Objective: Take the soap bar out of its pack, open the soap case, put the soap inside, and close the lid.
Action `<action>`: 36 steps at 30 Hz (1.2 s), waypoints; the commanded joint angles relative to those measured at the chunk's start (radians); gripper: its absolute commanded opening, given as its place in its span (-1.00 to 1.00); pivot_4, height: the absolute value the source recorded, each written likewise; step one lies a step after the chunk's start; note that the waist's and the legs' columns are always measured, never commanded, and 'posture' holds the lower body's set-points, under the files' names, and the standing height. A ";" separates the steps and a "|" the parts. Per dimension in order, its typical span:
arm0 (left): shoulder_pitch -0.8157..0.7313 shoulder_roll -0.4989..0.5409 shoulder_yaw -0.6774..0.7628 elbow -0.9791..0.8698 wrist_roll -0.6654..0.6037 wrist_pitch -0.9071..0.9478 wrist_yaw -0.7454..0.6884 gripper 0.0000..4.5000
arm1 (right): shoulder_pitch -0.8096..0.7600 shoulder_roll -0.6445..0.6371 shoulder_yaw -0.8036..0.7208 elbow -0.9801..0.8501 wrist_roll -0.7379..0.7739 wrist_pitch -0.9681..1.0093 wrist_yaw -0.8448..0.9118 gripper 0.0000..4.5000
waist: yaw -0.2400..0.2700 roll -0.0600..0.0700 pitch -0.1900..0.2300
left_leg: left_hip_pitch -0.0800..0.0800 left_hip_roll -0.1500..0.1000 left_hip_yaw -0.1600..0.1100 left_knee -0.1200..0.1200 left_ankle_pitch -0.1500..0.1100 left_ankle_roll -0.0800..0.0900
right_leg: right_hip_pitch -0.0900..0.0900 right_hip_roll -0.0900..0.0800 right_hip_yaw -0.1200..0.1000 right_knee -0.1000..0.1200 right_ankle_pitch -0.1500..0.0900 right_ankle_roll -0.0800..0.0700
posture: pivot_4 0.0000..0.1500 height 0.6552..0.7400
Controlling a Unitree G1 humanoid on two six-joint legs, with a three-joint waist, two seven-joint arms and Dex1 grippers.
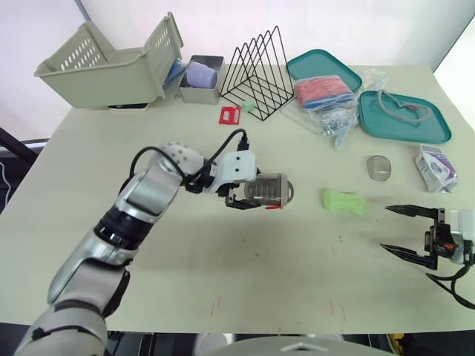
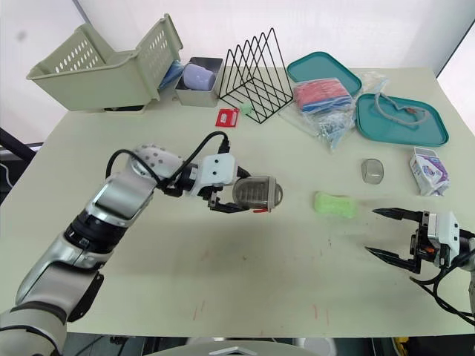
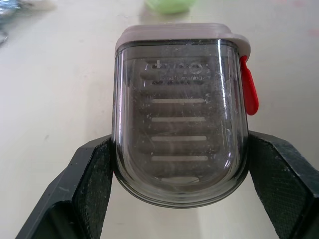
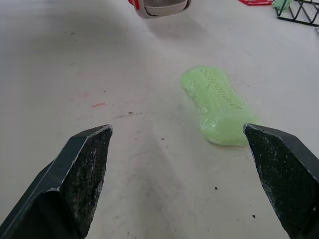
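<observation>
1. Right gripper (image 1: 386, 228) hangs low over the near right part of the worktop (image 1: 223, 297), its two fingers spread wide and holding nothing.
2. Just ahead of it lies the green soap bar (image 1: 344, 201), flat on the worktop and already out of its pack (image 1: 436, 168), which lies well apart near the right edge.
3. I judge the soap to be light and firm, but smooth and probably slick, so a hard squeeze could make it shoot out. It narrows at the middle, and that waist looks like the best place to grip, with the fingers across the short width.
4. Left gripper (image 3: 180, 139) is further out, near the middle of the worktop, and pinches the soap case (image 1: 267, 190) across its two long sides.
5. The case is smoky clear plastic with its lid apparently shut, and it seems to be held just off the surface. It looks stiff and light with glossy walls, so it could twist in the hold when the lid is pried.
6. Its red latch (image 3: 249, 92) sits on one side, beyond the fingers, and is free to reach.
</observation>
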 commanded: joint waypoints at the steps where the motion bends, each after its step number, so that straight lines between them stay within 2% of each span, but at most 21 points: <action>1: -0.074 -0.002 -0.064 0.053 0.053 -0.021 -0.076 0.55 | -0.013 0.001 -0.005 0.018 -0.003 -0.029 -0.003 0.96 | 0.001 0.000 0.000 | 0.000 0.000 0.000 0.000 0.000 0.000 | 0.000 0.000 0.000 0.000 0.000 0.000 | 1.00 1.00; 9: -0.265 -0.091 -0.155 0.201 0.148 -0.017 -0.156 0.55 | -0.025 0.008 0.012 0.050 -0.015 -0.061 -0.002 0.96 | 0.005 0.000 0.000 | -0.001 0.000 0.000 0.001 0.000 0.000 | 0.000 0.000 0.000 0.000 0.000 0.000 | 1.00 1.00; 15: -0.332 -0.133 -0.192 0.250 0.204 -0.015 -0.193 0.55 | -0.024 0.010 0.019 0.061 -0.018 -0.078 -0.006 0.96 | -0.003 0.000 0.000 | 0.000 0.000 0.000 0.001 0.000 0.000 | 0.000 0.000 0.000 0.000 0.000 0.000 | 1.00 1.00; 25: -0.343 -0.116 -0.187 0.258 0.238 0.017 -0.249 0.55 | -0.017 0.011 0.022 0.069 -0.023 -0.097 -0.005 0.96 | 0.001 0.000 0.000 | -0.001 0.000 0.000 0.001 0.000 0.000 | 0.000 0.000 0.000 0.000 0.000 0.000 | 1.00 1.00; 36: -0.168 0.002 -0.069 0.140 0.156 0.076 -0.242 0.55 | -0.024 0.005 0.028 0.091 -0.025 -0.107 -0.001 0.96 | -0.001 0.000 0.000 | -0.001 0.000 -0.001 0.001 0.000 0.000 | 0.000 0.000 0.000 0.001 0.000 0.000 | 1.00 1.00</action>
